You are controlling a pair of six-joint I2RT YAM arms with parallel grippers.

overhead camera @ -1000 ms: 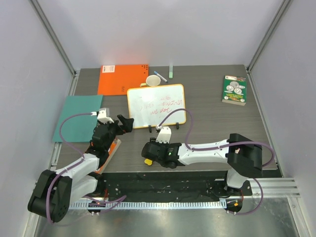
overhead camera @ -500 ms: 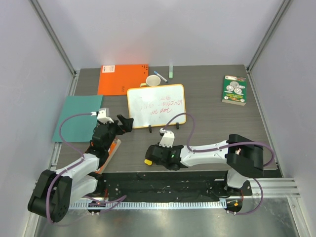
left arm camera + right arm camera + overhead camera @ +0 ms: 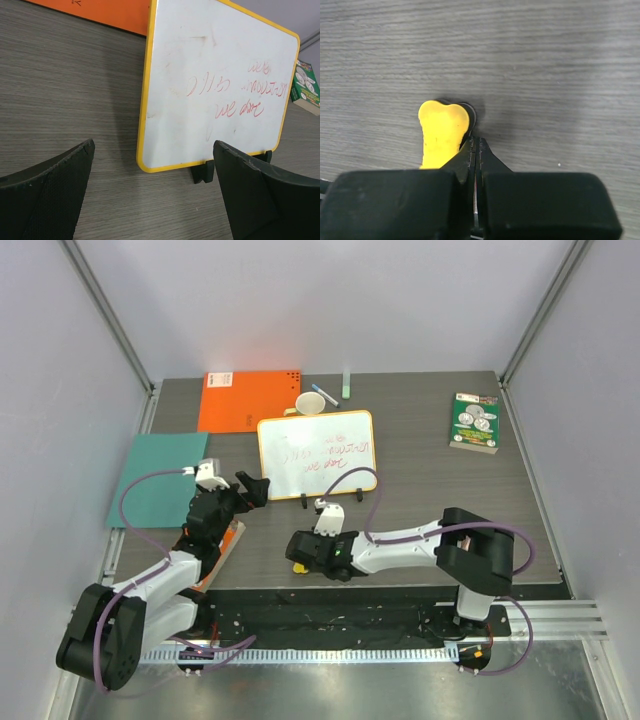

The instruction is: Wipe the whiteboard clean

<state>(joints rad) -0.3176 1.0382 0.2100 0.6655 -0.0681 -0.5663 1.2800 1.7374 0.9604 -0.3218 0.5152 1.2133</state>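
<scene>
My whiteboard sits mid-counter, toward the far edge, yellow-rimmed and propped on black feet. The left wrist view shows its red scribbles plainly (from overhead they are faint). My left hand gapes wide and empty, facing it. Only the right wrist view shows my right hand pinched together on nothing, with a yellow piece just beside it.

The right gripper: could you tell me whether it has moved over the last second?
Yes: the right gripper has shifted slightly left, judged against the whiteboard, and shut.
</scene>
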